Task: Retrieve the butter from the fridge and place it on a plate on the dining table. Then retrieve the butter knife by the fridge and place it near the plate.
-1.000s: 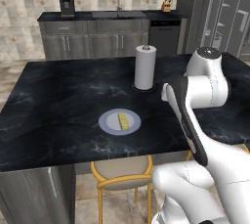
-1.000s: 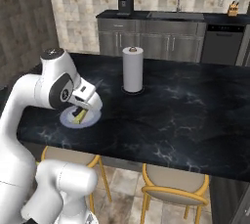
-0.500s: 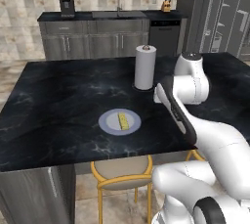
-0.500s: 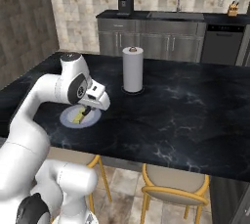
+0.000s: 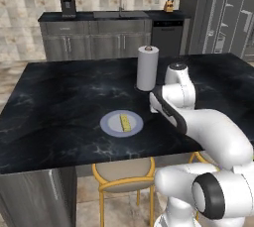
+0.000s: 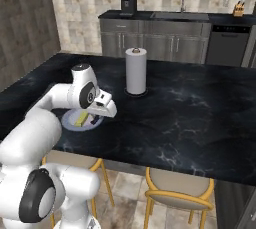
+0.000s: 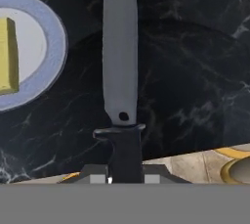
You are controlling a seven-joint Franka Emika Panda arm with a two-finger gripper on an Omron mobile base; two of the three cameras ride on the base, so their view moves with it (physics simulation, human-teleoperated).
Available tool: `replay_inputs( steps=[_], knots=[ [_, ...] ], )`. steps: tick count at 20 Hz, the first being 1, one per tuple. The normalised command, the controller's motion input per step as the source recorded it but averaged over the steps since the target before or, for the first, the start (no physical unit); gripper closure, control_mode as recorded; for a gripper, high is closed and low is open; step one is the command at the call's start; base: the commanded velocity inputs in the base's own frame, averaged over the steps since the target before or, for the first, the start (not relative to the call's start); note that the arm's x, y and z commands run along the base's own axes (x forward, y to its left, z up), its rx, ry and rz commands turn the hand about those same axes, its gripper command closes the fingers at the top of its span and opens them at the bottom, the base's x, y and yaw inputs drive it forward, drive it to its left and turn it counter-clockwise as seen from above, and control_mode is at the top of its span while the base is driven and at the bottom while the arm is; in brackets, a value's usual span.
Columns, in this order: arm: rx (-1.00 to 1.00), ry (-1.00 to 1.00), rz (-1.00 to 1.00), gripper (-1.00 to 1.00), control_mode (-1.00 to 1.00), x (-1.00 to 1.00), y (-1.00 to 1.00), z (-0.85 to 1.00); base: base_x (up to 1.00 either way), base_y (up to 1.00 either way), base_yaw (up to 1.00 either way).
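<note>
In the hand view the claw (image 7: 126, 179) is clamped on the butter knife (image 7: 120, 56), its blade pointing to the top of the frame over the tabletop (image 7: 195, 71), with the plate (image 7: 49, 47) holding the butter (image 7: 7, 54) at upper left.

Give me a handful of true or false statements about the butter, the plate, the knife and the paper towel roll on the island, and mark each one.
1. The butter lies on the plate. True.
2. The butter knife lies flat on the plate. False: in the hand view the gripper holds it by its dark handle, blade out over the dining table beside the plate.
3. The paper towel roll stands upright on the table. True.
4. The roll stands between the plate and the table's near edge. False: it stands beyond the plate, farther from the robot.
5. The plate holds two sticks of butter. False: it holds one.
</note>
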Motion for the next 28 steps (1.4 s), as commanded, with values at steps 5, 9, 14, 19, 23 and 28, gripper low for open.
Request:
replay_inputs(
  steps=[5, 9, 14, 19, 23, 28],
  knots=[
    [0.00, -0.02, 0.01, 1.00, -1.00, 0.26, 0.00, -0.61, 0.00, 0.00, 0.00],
    [0.00, -0.12, 0.00, 1.00, -1.00, 0.04, 0.00, -0.56, 0.00, 0.00, 0.00],
    [0.00, -0.10, 0.00, 1.00, -1.00, 0.08, 0.00, -0.49, 0.00, 0.00, 0.00],
    [0.00, -0.05, 0.00, 1.00, -1.00, 0.21, -0.07, -0.52, 0.00, 0.00, 0.00],
    [0.00, 0.01, 0.00, 1.00, -1.00, 0.34, -0.14, -0.42, 0.00, 0.00, 0.00],
    [0.01, 0.01, 0.00, 1.00, -1.00, 0.28, -0.05, -0.18, 0.00, 0.00, 0.00]
  ],
)
